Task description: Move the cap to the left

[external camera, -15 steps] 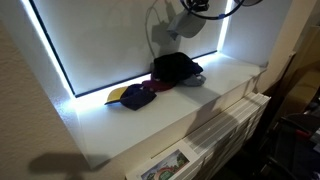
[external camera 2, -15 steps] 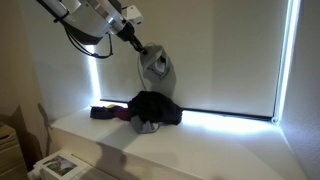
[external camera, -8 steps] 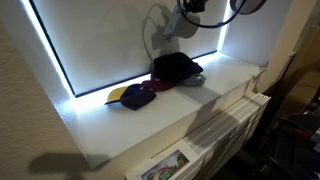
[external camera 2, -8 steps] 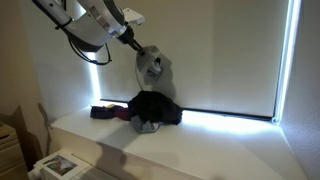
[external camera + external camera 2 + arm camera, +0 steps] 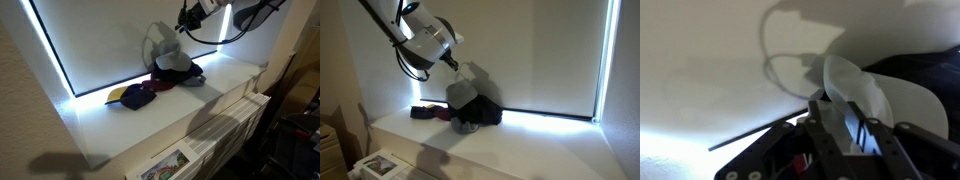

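Note:
The pale grey-white cap (image 5: pixel 163 50) lies on the black bundle above the shelf, in front of the white blind, let go by my gripper (image 5: pixel 183 22). In the other exterior view the cap (image 5: pixel 463 86) lies on the black bundle and my gripper (image 5: pixel 453 66) is above it, clear of it. In the wrist view the cap (image 5: pixel 875 95) lies beyond the two fingers of my gripper (image 5: pixel 845 125), which are apart.
A large black cap bundle (image 5: pixel 182 68) lies on the white shelf (image 5: pixel 170 110) under the released cap; it also shows as a black bundle (image 5: pixel 480 109). A dark navy cap with yellow brim (image 5: pixel 130 97) lies beside it. A drop edge runs along the shelf front.
My gripper has swung with the cap, and the cap lies lower now, on the black bundle. The caps on the shelf have not moved.

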